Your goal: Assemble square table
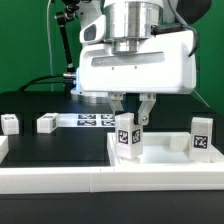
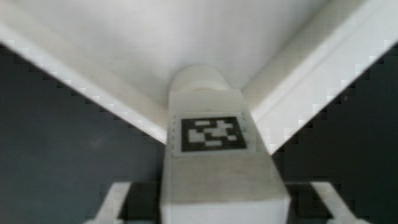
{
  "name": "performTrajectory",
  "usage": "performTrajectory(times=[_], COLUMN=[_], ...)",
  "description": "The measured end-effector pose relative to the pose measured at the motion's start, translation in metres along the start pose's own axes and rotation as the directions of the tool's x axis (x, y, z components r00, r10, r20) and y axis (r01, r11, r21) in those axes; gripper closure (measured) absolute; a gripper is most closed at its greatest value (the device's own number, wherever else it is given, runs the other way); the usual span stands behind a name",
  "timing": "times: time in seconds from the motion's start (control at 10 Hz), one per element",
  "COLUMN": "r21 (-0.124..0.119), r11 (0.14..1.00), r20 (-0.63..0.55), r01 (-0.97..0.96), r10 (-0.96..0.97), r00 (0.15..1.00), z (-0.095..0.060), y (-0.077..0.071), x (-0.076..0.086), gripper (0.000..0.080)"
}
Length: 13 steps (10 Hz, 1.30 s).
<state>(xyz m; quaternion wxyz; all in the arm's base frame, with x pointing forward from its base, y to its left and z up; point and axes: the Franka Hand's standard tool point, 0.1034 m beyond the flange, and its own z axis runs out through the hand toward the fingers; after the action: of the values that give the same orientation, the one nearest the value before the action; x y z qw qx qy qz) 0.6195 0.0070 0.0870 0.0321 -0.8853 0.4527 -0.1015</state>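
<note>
The white square tabletop [image 1: 165, 158] lies at the exterior view's front right. One white tagged leg [image 1: 127, 137] stands upright on it near its corner. My gripper [image 1: 132, 115] hangs right above this leg, closed on it, with a finger on either side of the leg's top. In the wrist view the leg [image 2: 217, 130] rises between my fingers [image 2: 121, 200], over the tabletop's corner [image 2: 196, 35]. My gripper [image 2: 219, 208] is closed on the leg there. A second leg [image 1: 201, 140] stands on the tabletop at the right.
Two more white tagged legs [image 1: 10, 124] [image 1: 46, 124] lie on the black table at the exterior view's left. The marker board [image 1: 93, 120] lies behind the gripper. A long white border rail [image 1: 60, 185] runs along the front edge.
</note>
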Motion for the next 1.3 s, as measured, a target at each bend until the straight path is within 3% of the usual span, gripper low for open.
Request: performTrajectory(times=[0.2,0.6,0.7,0.8,0.9,1.0,1.3], r21=[-0.008,-0.009,-0.008,-0.008,-0.007,-0.007,0.007], r11=[0.972,0.922,0.93,0.931,0.937,0.95,0.999], r20=[0.004,0.009,0.009,0.009,0.009,0.01,0.0], r01=[-0.237,-0.387,-0.368,-0.366,-0.349,-0.311,-0.042], r10=[0.237,0.387,0.368,0.366,0.349,0.311,0.042], r00=[0.972,0.922,0.93,0.931,0.937,0.95,0.999], z=[-0.0004,-0.0005,-0.0004,-0.0004,-0.0004,-0.0004,-0.0016], y=[0.0004,0.001,0.0006,0.0004,0.0003,0.0003,-0.0017], x=[-0.0031,-0.0034,-0.0036,-0.0039,-0.004,-0.0039,-0.0015], gripper=[0.0509,0.0509,0.0424,0.0424,0.0243,0.0179,0.0151])
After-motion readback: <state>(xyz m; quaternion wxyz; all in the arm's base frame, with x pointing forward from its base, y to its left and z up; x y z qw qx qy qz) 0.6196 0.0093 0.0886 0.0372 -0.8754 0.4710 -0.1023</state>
